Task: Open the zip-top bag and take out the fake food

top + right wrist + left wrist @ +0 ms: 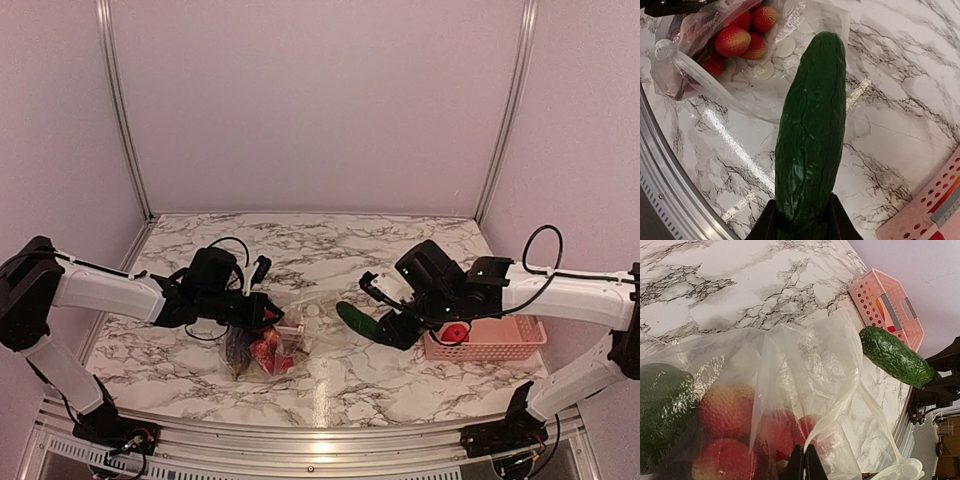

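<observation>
The clear zip-top bag (290,340) lies on the marble at centre, mouth open toward the right, with red pieces (265,352) and a dark green piece (662,410) inside. My left gripper (805,465) is shut on a fold of the bag's plastic (840,410) and lifts its left side. My right gripper (802,225) is shut on the dark green cucumber (812,130) and holds it above the table between the bag and the pink basket. The cucumber also shows in the top view (362,324) and the left wrist view (895,357). The red strawberries show in the right wrist view (735,40).
A pink slotted basket (500,345) stands at the right, under my right arm, with a red piece (455,332) in it. The table's metal front rail (320,440) runs along the near edge. Walls close in the back and sides.
</observation>
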Controlling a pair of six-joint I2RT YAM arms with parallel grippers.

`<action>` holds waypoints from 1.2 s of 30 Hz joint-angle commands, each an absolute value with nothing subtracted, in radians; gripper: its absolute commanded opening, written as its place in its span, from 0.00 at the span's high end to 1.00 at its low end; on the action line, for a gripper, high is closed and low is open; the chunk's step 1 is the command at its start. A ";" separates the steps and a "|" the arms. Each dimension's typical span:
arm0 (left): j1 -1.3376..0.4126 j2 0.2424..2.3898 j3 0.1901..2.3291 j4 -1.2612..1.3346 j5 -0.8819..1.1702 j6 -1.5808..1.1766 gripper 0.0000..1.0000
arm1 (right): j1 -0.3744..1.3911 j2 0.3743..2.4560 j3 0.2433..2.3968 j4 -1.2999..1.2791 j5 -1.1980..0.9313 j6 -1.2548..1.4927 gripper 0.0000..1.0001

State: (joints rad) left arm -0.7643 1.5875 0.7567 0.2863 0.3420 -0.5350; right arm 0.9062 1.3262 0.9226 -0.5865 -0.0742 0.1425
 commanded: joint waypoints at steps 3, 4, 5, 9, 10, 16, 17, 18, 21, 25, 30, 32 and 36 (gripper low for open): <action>-0.754 1.616 0.784 0.299 0.363 -0.537 1.00 | 0.884 1.226 0.923 -0.641 0.122 0.322 1.00; -0.754 1.619 0.784 0.302 0.364 -0.540 1.00 | 0.861 1.208 0.921 -0.633 0.120 0.335 1.00; -0.752 1.621 0.786 0.305 0.367 -0.541 1.00 | 0.833 1.191 0.918 -0.622 0.116 0.342 1.00; -0.752 1.626 0.790 0.302 0.372 -0.541 1.00 | 0.713 1.125 0.924 -0.608 0.121 0.367 1.00; -0.752 1.625 0.789 0.302 0.372 -0.541 1.00 | 0.681 1.113 0.923 -0.603 0.119 0.369 1.00; -0.750 1.624 0.790 0.307 0.373 -0.544 1.00 | 0.514 1.046 0.859 -0.568 0.099 0.400 1.00; -0.750 1.624 0.789 0.308 0.373 -0.545 1.00 | 0.485 1.031 0.842 -0.563 0.101 0.411 1.00; -0.750 1.624 0.789 0.309 0.373 -0.545 1.00 | 0.458 1.015 0.822 -0.555 0.097 0.424 1.00; -0.748 1.628 0.791 0.310 0.375 -0.545 1.00 | 0.374 0.955 0.758 -0.518 0.073 0.467 1.00; -0.746 1.632 0.794 0.308 0.379 -0.543 1.00 | 0.328 0.896 0.698 -0.516 0.096 0.512 1.00; -0.742 1.642 0.803 0.308 0.385 -0.544 1.00 | 0.313 0.838 0.629 -0.520 0.130 0.594 1.00; -0.742 1.647 0.808 0.309 0.389 -0.545 1.00 | 0.311 0.842 0.611 -0.522 0.138 0.612 1.00; -0.741 1.649 0.812 0.308 0.393 -0.541 1.00 | 0.305 0.880 0.595 -0.512 0.135 0.610 1.00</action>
